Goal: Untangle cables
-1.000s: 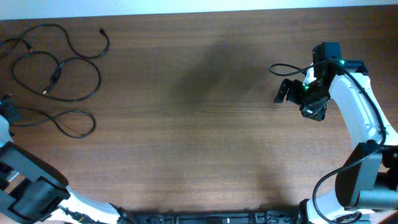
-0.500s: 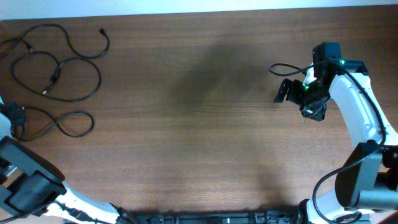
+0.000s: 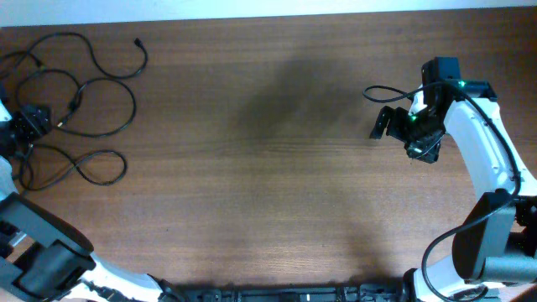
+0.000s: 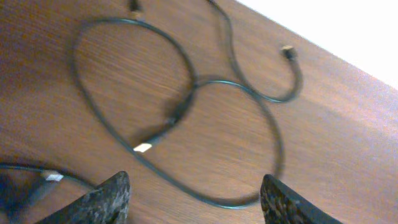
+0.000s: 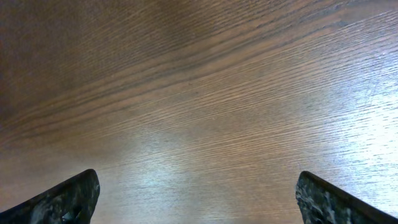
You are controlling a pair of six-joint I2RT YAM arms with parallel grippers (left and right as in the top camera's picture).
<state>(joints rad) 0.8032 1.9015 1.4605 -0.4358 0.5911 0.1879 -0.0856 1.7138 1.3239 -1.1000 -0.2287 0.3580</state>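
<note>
Thin black cables (image 3: 72, 104) lie in loose loops at the table's far left; a lower loop (image 3: 123, 166) lies nearer the front. My left gripper (image 3: 33, 122) hovers between these two groups, open and holding nothing. In the left wrist view the cables (image 4: 180, 115) cross in wide loops on the wood. The bottom of one loop lies flat on the table, below and beyond the spread fingers of the left gripper (image 4: 196, 200), ungripped. My right gripper (image 3: 382, 124) stands open at the far right; the right wrist view shows the gripper (image 5: 198, 193) over bare wood.
The brown wooden table (image 3: 268, 184) fills the overhead view, its far edge along the top. A thicker black wire (image 3: 382, 89) arcs off the right arm.
The left gripper was shut near the lower loop, then opened and moved toward the far side, up to the upper loops. The lower loop has shifted slightly. The right arm stayed put.
</note>
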